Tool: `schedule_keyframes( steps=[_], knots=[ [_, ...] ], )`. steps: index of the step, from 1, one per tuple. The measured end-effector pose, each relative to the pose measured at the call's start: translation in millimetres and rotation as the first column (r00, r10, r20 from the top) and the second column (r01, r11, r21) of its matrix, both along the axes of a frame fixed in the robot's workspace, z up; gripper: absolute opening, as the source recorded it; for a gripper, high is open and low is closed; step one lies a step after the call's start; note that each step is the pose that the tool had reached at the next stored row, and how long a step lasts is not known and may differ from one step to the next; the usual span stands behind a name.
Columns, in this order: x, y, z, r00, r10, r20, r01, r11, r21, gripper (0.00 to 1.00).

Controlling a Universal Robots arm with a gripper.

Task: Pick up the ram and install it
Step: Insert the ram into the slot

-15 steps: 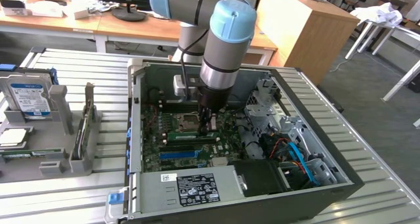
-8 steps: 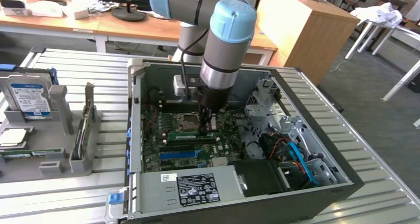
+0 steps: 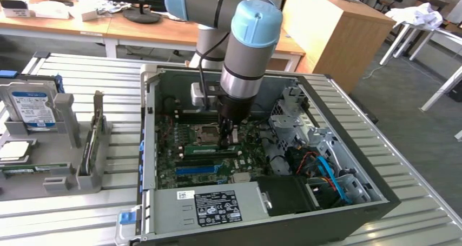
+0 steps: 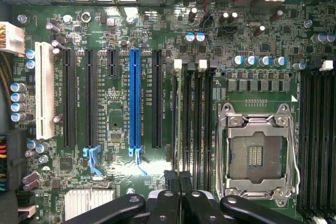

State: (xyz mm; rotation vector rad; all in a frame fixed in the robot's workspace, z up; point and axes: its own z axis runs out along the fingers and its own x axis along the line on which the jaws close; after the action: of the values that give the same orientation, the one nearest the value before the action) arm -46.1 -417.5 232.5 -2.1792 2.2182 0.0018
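The gripper (image 3: 229,142) reaches down into the open computer case. Its fingers are pinched narrow on 1 end of the ram (image 3: 205,147). The ram stands on edge in a slot just beside the processor socket (image 3: 208,131), between that socket and the blue slot (image 3: 196,170). Held upright like this, its lower edge probably lines up with the slot. The labels on the power supply (image 3: 216,207) and the hard drive (image 3: 32,108), both well away from the socket, carry print too small to read.

Glossy green motherboard (image 4: 118,103); shiny metal socket frame (image 4: 257,121); blue plastic slot (image 4: 134,98); matt wooden desk (image 3: 339,24)
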Motion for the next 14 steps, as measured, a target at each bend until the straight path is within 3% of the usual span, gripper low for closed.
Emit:
schedule_keyframes(
  steps=[14],
  knots=[
    [0.0,0.0,-1.6,1.0000,0.000,-0.0001,0.000,1.0000,-0.0001,0.12]
  ],
)
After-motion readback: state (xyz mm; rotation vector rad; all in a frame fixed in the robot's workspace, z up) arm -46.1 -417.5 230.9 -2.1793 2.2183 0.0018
